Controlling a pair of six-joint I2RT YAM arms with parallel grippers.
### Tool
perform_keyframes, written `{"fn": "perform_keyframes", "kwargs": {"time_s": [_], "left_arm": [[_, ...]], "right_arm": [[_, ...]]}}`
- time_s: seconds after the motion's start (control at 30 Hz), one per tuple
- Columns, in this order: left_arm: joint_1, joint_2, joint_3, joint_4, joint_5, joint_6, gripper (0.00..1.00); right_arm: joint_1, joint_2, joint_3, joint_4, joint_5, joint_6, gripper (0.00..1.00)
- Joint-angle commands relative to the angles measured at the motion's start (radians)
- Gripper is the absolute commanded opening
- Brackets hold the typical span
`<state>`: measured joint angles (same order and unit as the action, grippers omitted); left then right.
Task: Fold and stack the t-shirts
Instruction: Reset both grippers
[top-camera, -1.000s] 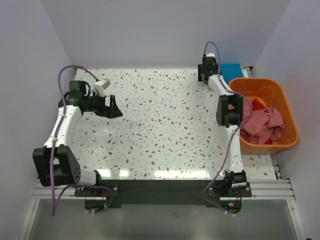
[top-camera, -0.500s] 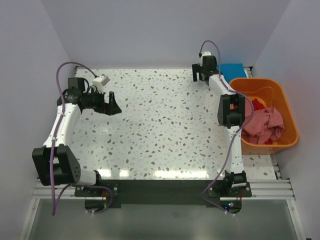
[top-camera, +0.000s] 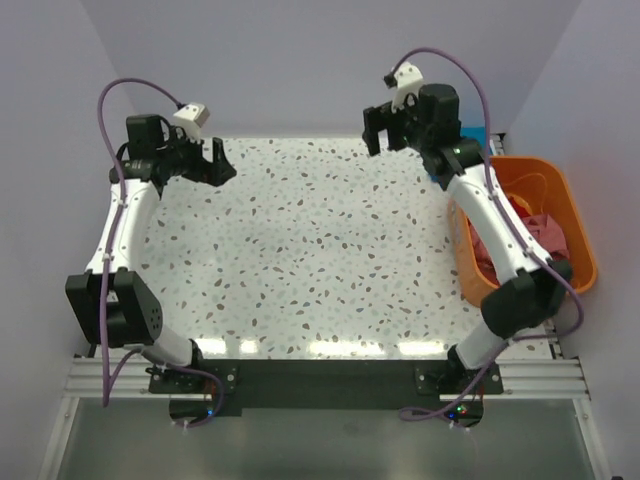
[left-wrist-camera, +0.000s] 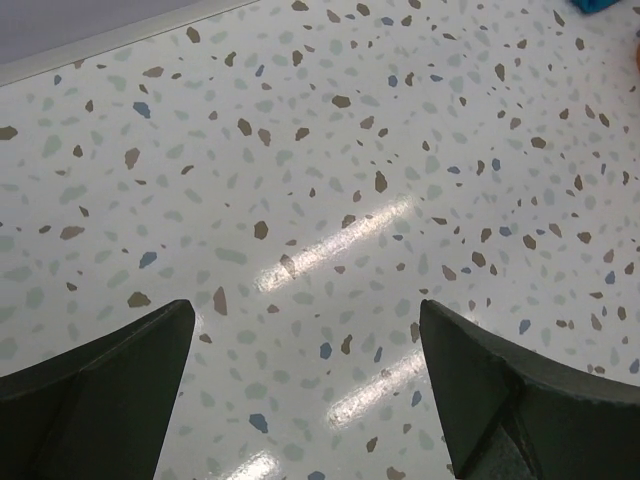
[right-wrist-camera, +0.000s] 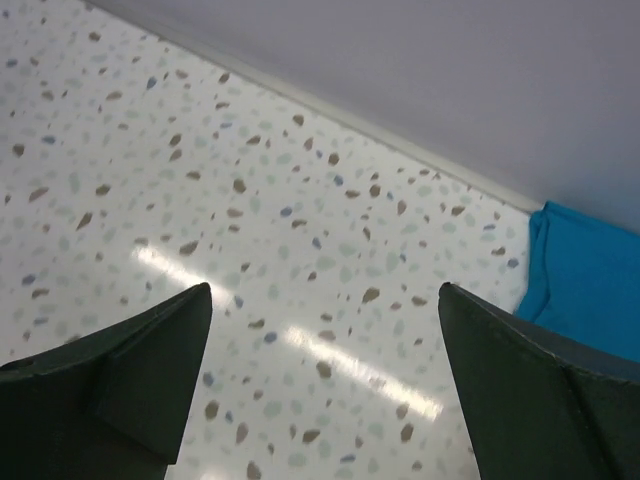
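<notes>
A folded teal-blue t-shirt (right-wrist-camera: 590, 280) lies at the table's back right corner; in the top view the right arm hides nearly all of it. A crumpled pink t-shirt (top-camera: 548, 238) and a red one (top-camera: 517, 207) lie in the orange tub (top-camera: 578, 228). My left gripper (top-camera: 222, 162) is open and empty above the back left of the table; it also shows in the left wrist view (left-wrist-camera: 306, 310). My right gripper (top-camera: 372, 130) is open and empty, raised over the back edge left of the teal shirt; it also shows in the right wrist view (right-wrist-camera: 325, 290).
The speckled table (top-camera: 320, 250) is walled in at the back and on both sides. The orange tub stands against the right edge. Purple cables loop above both arms.
Both arms rose and moved toward the back wall. The right gripper swung up and left, away from the teal shirt. The left gripper moved from the left middle to the back left.
</notes>
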<state>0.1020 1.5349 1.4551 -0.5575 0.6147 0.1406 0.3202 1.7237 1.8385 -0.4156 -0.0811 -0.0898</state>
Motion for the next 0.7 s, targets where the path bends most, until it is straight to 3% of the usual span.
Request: {"fn": "perform_keyframes", "kwargs": {"time_s": [0.0, 0.2, 0.3, 0.47, 0.67], "left_arm": [[-0.059, 0.010, 0.010, 0.057, -0.090, -0.044, 1.00], [-0.208, -0.117, -0.284, 0.149, -0.230, -0.055, 1.00], [-0.251, -0.185, -0.424, 0.172, -0.233, -0.084, 1.00], [-0.277, -0.271, -0.561, 0.198, -0.240, -0.121, 1.00], [-0.277, -0.286, -0.553, 0.205, -0.256, -0.124, 1.00]], "right_arm": [[0.031, -0.122, -0.247, -0.137, -0.008, -0.018, 0.98], [0.056, -0.392, -0.655, -0.158, -0.029, 0.025, 0.99], [0.057, -0.499, -0.767, -0.169, -0.020, 0.030, 0.99], [0.057, -0.593, -0.844, -0.184, -0.022, 0.033, 0.99], [0.057, -0.576, -0.843, -0.155, -0.017, 0.029, 0.99]]}}
